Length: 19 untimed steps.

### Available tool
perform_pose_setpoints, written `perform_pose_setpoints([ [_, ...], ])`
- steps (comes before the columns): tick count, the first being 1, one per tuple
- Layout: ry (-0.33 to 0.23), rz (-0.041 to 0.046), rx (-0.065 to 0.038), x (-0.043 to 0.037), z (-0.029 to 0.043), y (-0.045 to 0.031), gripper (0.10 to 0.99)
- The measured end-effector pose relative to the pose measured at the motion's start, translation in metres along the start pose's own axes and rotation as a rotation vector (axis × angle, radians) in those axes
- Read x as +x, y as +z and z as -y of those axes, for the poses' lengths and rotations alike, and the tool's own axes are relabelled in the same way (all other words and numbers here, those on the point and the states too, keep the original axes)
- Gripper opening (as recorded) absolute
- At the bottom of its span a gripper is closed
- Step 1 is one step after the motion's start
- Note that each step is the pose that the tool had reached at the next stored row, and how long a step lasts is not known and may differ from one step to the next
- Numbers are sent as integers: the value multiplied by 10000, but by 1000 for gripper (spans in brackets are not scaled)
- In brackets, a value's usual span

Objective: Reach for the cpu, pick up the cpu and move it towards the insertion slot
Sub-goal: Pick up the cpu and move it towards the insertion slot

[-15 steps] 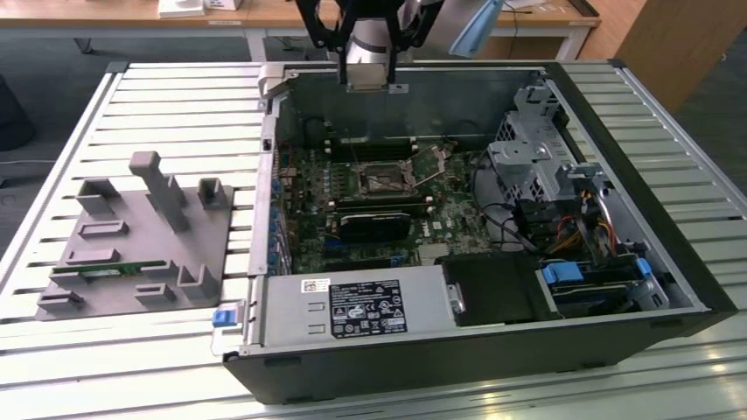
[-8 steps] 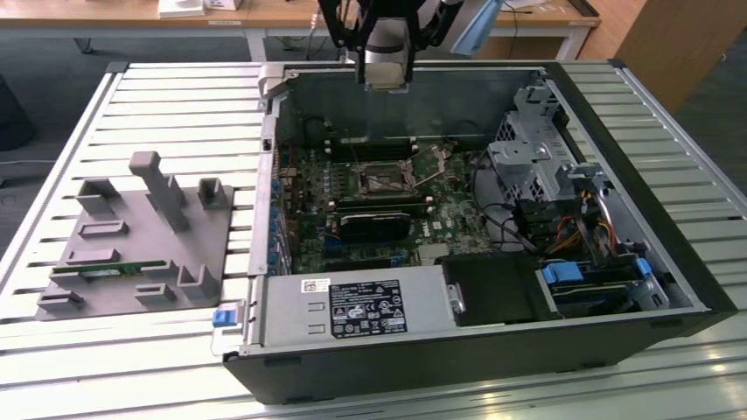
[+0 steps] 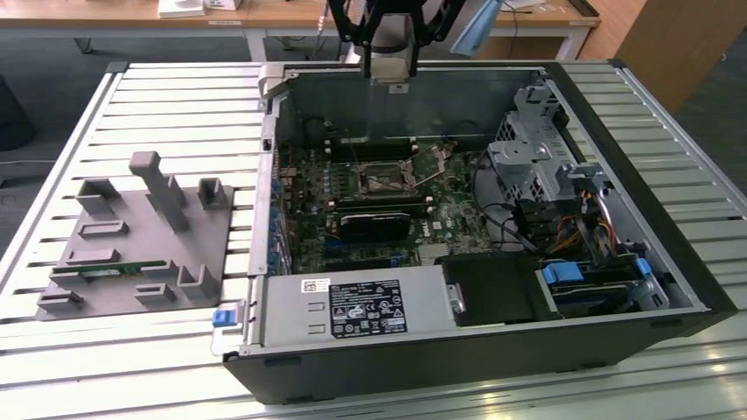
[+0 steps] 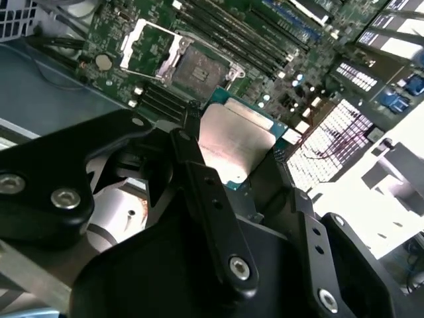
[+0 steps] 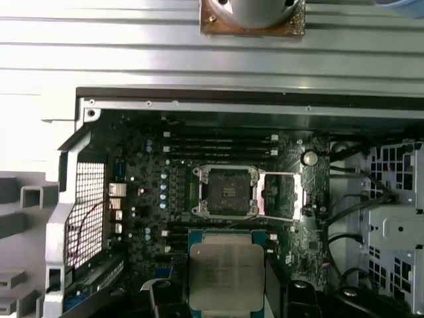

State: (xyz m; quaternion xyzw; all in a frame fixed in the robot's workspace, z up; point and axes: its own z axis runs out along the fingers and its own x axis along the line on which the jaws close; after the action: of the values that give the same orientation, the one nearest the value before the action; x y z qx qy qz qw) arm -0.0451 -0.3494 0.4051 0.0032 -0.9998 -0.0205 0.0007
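chip first: the cpu [image 4: 233, 142] sits clamped in my pincer [image 4: 232, 159], black fingers [image 4: 199, 179] pressed against its two opposite edges, its silvery top facing the camera in both wrist views. so reaching and picking up look finished to me; what i carry now is the chip itself, held flat and clear of the board.

just past it, lower down, lies the green circuit board [image 5: 142, 199] inside the open computer case [image 3: 653, 289]. the insertion slot [image 5: 226, 192] is there, a square black socket with its thin metal frame swung open to one side. in the first wrist view the cpu [image 5: 226, 271] hangs near the socket but not over it, a gap of board and memory slots between them.

farther off, in the exterior view, my pincer [image 3: 389, 70] hovers high above the case's far wall, well above the slot [image 3: 383, 181]. the carrying toward the socket seems underway, not complete. off on the exterior view's left, the grey fixture [image 3: 140, 236] stands on the slatted table [image 3: 70, 367].
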Motion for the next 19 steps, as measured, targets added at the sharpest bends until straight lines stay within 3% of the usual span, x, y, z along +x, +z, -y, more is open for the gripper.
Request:
perform_pose_setpoints([
  [10, 0, 1, -10, -96, -214, 81, 541],
  [19, -1, 27, -11, -121, -391, 122, 541],
])
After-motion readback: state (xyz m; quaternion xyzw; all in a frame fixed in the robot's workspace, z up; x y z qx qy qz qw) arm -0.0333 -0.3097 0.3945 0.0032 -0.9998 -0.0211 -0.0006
